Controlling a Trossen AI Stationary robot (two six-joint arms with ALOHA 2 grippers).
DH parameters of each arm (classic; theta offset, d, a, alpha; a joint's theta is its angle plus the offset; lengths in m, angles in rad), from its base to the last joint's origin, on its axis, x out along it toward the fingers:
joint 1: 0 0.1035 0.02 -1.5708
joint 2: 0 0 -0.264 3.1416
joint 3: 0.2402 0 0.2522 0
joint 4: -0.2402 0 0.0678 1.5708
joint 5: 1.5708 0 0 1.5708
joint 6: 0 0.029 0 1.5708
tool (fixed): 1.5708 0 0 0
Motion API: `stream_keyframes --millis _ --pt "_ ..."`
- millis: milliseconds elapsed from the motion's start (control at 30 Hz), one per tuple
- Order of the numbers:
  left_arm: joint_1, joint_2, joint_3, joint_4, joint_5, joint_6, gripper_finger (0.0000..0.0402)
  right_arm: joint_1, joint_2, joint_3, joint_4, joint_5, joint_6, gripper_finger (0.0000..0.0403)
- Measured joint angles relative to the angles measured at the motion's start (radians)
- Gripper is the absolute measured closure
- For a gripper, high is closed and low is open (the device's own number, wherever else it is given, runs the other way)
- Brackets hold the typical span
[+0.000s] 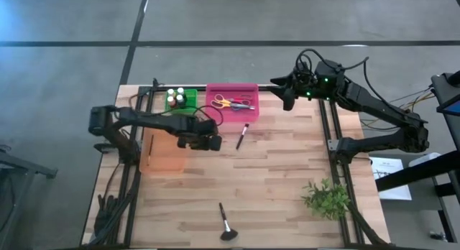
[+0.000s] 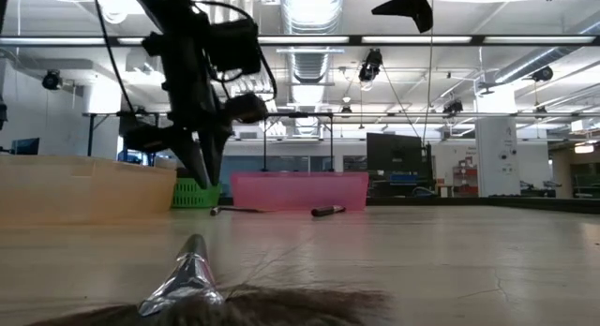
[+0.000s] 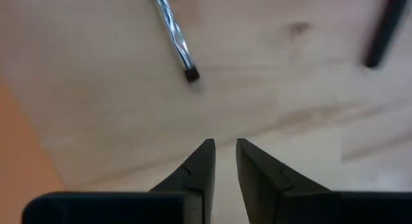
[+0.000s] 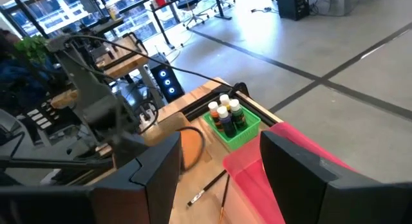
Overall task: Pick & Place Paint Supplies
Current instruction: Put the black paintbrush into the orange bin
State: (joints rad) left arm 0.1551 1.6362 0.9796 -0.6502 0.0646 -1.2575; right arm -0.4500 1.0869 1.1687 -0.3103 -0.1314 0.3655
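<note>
My left gripper hangs over the wood table, fingers pointing down and slightly open on nothing, just right of an orange tray. A small dark-handled brush lies on the table to its right and shows in the left wrist view. A slim brush lies at the orange tray's left. A large brush lies near the front edge. Paint bottles stand in a green basket. Scissors lie in a pink tray. My right gripper is open and empty, high beside the pink tray.
A green plant sprig lies at the table's front right. Black frame rails run along the table's left and right sides. Bare wood lies between the brushes and the sprig.
</note>
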Motion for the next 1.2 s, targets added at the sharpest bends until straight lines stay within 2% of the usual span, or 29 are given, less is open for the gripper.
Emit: stream_keyframes --millis 233,400,700,1200 --pt "0.024 0.076 0.021 -0.003 -0.02 0.0 0.033 0.0 -0.024 0.0 -0.03 -0.001 -0.003 0.0196" --pt "0.038 0.077 0.01 0.003 -0.05 -0.004 0.033 0.0 -0.04 0.0 -0.06 0.0 -0.016 0.0196" --pt "0.046 0.077 -0.035 0.059 -0.046 -0.004 0.033 -0.001 -0.054 0.0 -0.079 0.002 -0.022 0.0196" --pt "0.051 0.083 -0.037 0.089 -0.039 -0.007 0.033 0.0 -0.057 0.0 -0.078 0.004 -0.018 0.0196"
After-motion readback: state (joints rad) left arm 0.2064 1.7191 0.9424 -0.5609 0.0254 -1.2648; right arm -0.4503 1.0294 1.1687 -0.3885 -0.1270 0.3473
